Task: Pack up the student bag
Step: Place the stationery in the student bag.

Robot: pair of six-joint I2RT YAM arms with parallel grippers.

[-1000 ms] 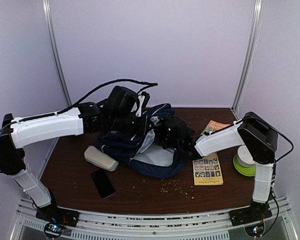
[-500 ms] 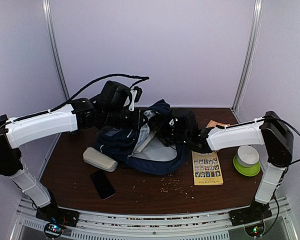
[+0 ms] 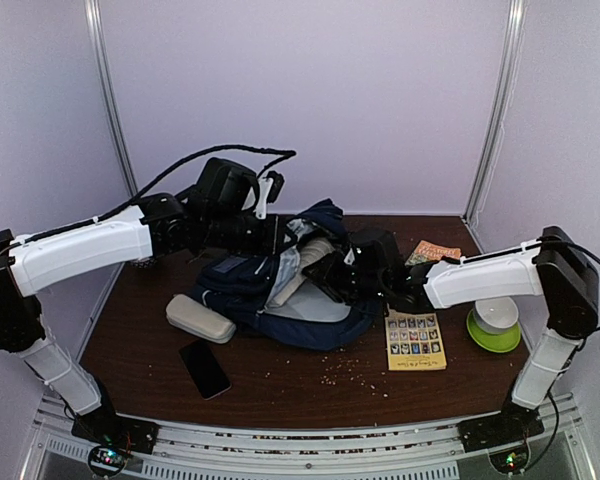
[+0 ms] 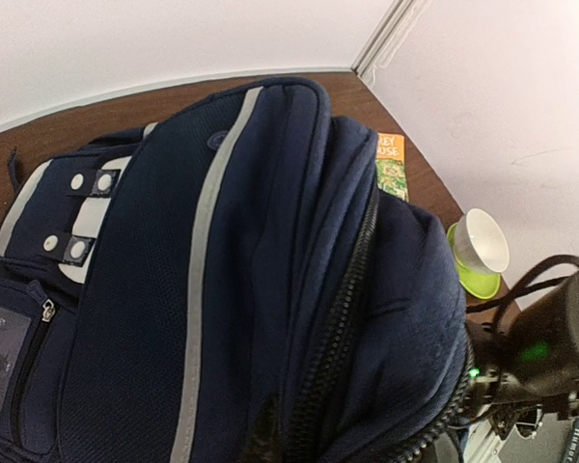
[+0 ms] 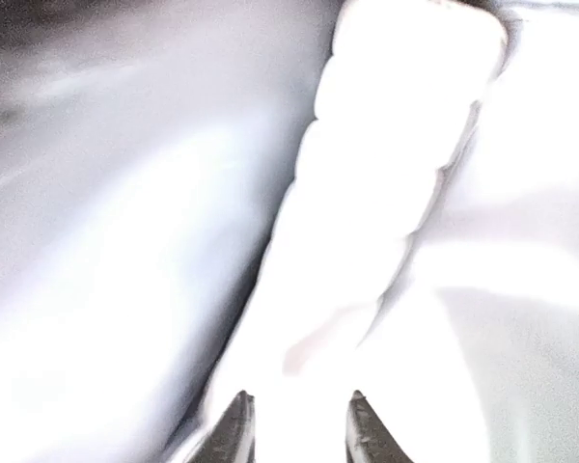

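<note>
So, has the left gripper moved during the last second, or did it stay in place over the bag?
Yes. The left gripper has shifted up and slightly left in the top view, farther from the beige pouch, which stayed put.

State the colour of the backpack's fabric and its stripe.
Navy-blue student bag with a pale grey-white stripe; clearest in the left wrist view.

The right wrist view is a pale blur; only the right gripper's [image 5: 297,429] tips show, cut by the bottom edge, and whether they hold anything cannot be told. The left gripper's [image 3: 278,236] fingertips are buried in the bag's [image 3: 242,283] raised top. The right arm [image 3: 480,280] covers part of the orange book [image 3: 435,250] near the table's [image 3: 280,388] far right corner. Specks [image 3: 355,372] by the front edge are too small to name.
</note>
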